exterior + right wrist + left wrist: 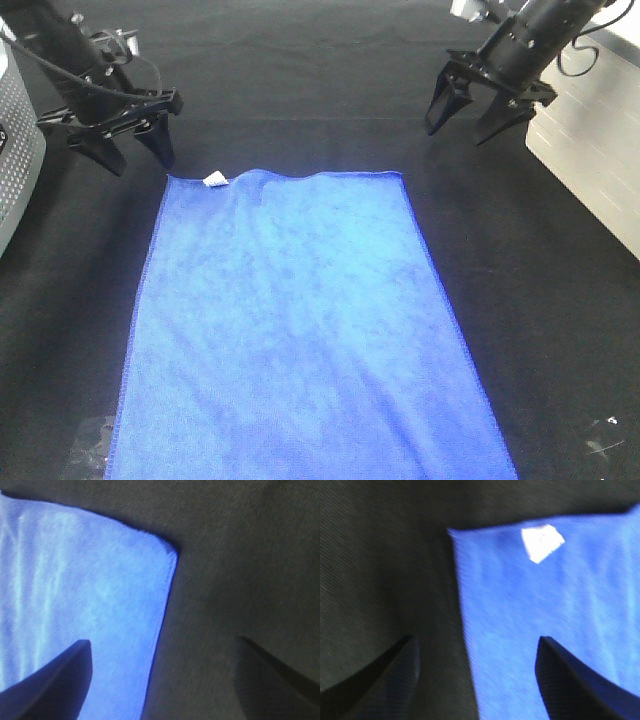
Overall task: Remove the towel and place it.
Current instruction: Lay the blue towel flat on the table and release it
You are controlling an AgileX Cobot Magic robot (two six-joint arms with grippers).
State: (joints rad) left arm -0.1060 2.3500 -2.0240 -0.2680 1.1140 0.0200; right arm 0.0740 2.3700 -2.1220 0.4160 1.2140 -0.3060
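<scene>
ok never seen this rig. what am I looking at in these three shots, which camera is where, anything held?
It is a robot with two arms, each ending in a two-fingered pincer. The wide picture comes from a camera mounted high, looking down on the scene. The other two come from cameras on the arms' wrists, looking out between the dark fingers. A blue towel lies flat on a black table cloth, with a small white tag at one corner near the arms. The left pincer hangs near the tag corner, the right pincer near the neighbouring corner. Both are open and hold nothing.
</scene>
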